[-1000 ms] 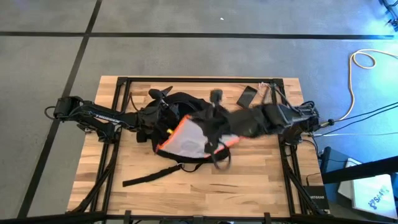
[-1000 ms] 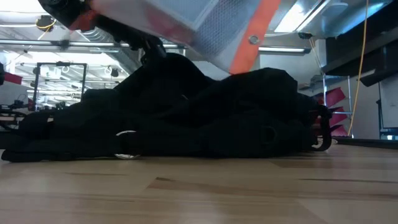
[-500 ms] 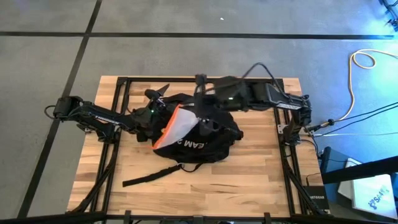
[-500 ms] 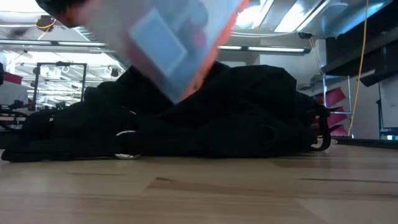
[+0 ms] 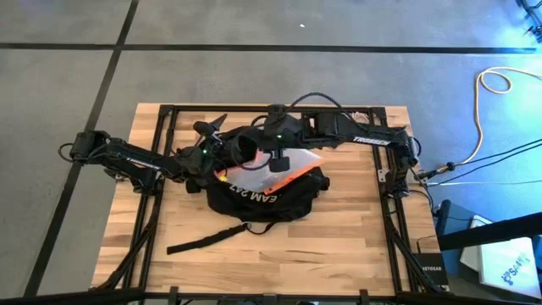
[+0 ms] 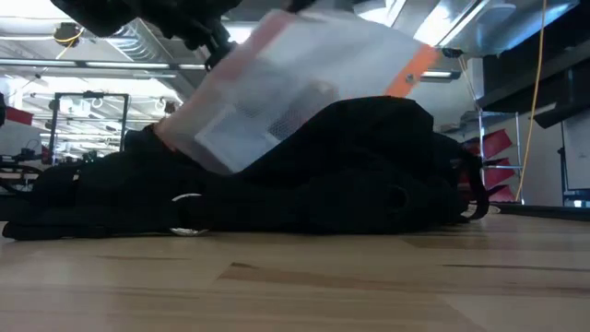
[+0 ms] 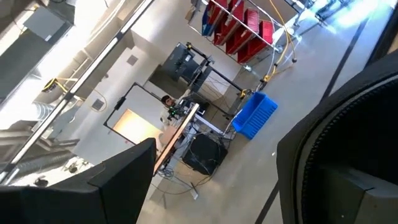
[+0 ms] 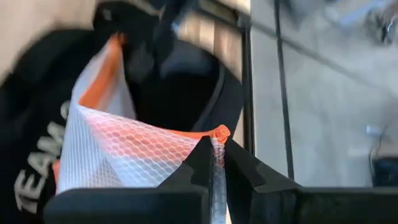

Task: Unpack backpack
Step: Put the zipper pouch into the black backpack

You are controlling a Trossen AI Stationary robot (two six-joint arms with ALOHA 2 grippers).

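The black backpack [image 5: 262,185] lies flat in the middle of the table, its white lettering facing up. A white mesh pouch with orange trim [image 5: 286,163] sits over the backpack's far part and shows tilted above the backpack [image 6: 304,175] in the low view [image 6: 295,88]. My right gripper [image 5: 275,155] reaches in from the right and is shut on the pouch [image 8: 124,155]. My left gripper [image 5: 222,146] stands open at the backpack's far left side. In its wrist view the room and the backpack's black zippered edge show between its fingers [image 7: 211,180]. My right gripper pinches the pouch's orange-trimmed edge [image 8: 219,132] between its two fingers, at a corner of the mesh. The fingers slant down from the table's right. The pouch spreads out tilted below them, its lower part down at the backpack's top [image 6: 212,152].
A loose black strap [image 5: 207,240] trails from the backpack toward the table's near left. A metal ring [image 6: 189,214] lies at the backpack's near side. Bare wood lies along the near edge [image 5: 279,267]. A black frame [image 5: 161,114] rims the table.
My right gripper has swung toward the far edge and sunk toward the backpack, still shut on the pouch. The pouch, held high over the backpack's near side before, has turned about and come down over its far part.
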